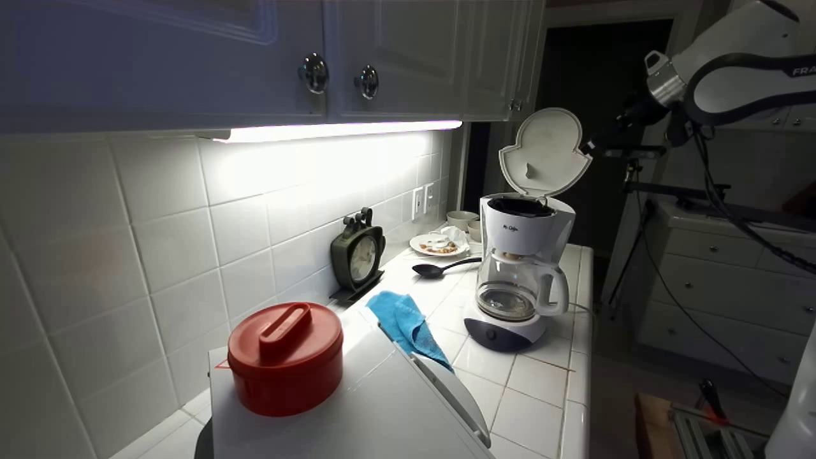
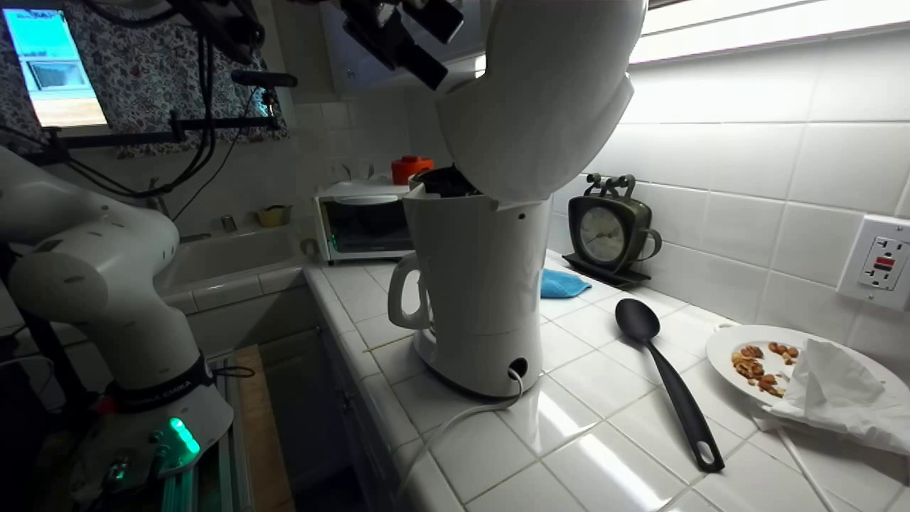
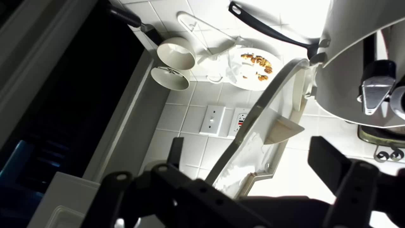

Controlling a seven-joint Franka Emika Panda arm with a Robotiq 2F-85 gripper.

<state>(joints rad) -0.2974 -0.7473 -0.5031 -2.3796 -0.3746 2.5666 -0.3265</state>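
My pincer [image 3: 251, 154] gapes wide and empty, so I'd square up gently to the lid [image 3: 260, 133] at wrist-view centre-right, contact being unclear.

1. Nuts [image 3: 262, 61] and crumpled white paper [image 2: 839, 387] share a white plate [image 3: 251, 85] on the tiled counter [image 2: 498, 448], lower than your gripper [image 2: 432, 44].
2. A black spoon [image 2: 677, 397] rests near that plate, also below your gripper.
3. Two pale bowls [image 3: 171, 55] sit side by side ahead of your gripper in the wrist view.
4. A light switch [image 3: 213, 120] and an outlet [image 3: 239, 122] share the tiled wall [image 3: 175, 118] ahead of your gripper.
5. Below and well apart from your gripper, a blue cloth [image 1: 405, 322] lies near a dark green clock [image 2: 603, 235].
6. Farther from your gripper, a red lidded container [image 1: 285, 376] tops a white toaster oven [image 1: 357, 401].
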